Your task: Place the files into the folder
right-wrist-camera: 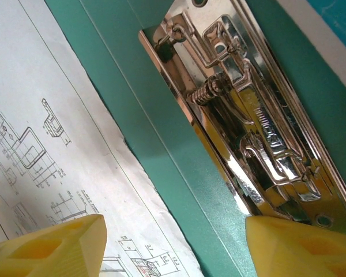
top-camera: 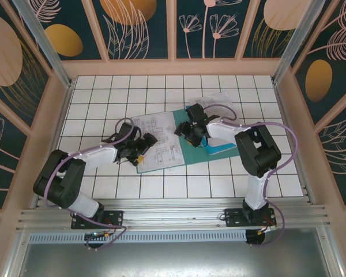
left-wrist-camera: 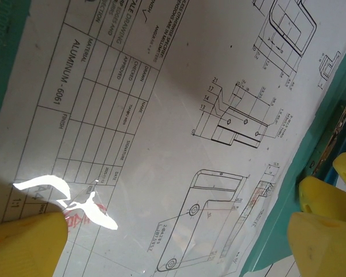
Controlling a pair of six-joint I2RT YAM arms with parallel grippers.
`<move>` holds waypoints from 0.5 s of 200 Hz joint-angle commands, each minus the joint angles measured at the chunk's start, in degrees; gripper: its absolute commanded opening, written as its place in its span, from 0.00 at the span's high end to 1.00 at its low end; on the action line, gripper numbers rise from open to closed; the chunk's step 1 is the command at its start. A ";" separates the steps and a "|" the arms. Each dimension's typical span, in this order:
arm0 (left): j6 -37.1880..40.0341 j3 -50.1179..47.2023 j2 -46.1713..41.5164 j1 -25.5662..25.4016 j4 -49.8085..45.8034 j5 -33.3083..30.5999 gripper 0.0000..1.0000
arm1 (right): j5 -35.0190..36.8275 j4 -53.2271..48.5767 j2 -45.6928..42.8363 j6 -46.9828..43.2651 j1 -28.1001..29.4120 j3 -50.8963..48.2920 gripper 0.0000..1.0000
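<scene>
On the white tiled table (top-camera: pixel 173 187), your two arms meet over the folder (top-camera: pixel 189 157), which lies flat mid-grid, skewed a little against the tile lines. One of the files, a printed sheet (top-camera: pixel 155 138), rests on the folder's left half, with a thin band of teal showing past its near edge.

Your left gripper (top-camera: pixel 143 147) is down close over that sheet's near-left part. Its yellow fingers (left-wrist-camera: pixel 23 242) are spread wide with only flat paper between them; whether they touch the paper, you cannot tell. The left wrist view has the sheet's right edge running diagonally, with teal beyond it.

Your right gripper (top-camera: pixel 187 133) sits over the folder's middle, jaws apart and holding nothing. One fingertip is above the paper, the other above the metal clip (right-wrist-camera: pixel 254 127). A bare strip of teal separates the sheet's edge from the clip.

A second sheet (top-camera: pixel 216 99) lies at the folder's far edge, partly hidden by the right arm. A cyan sheet (top-camera: pixel 222 150) pokes out under that arm at the folder's right side. Open tiles surround the folder on the left, near and far sides, and the wooden walls (top-camera: pixel 49 121) stand well apart from it.
</scene>
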 commanded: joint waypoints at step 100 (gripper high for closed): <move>-0.56 -1.21 0.08 0.21 -9.52 -3.71 0.01 | 4.46 -11.45 5.76 -11.92 -4.07 -0.58 0.32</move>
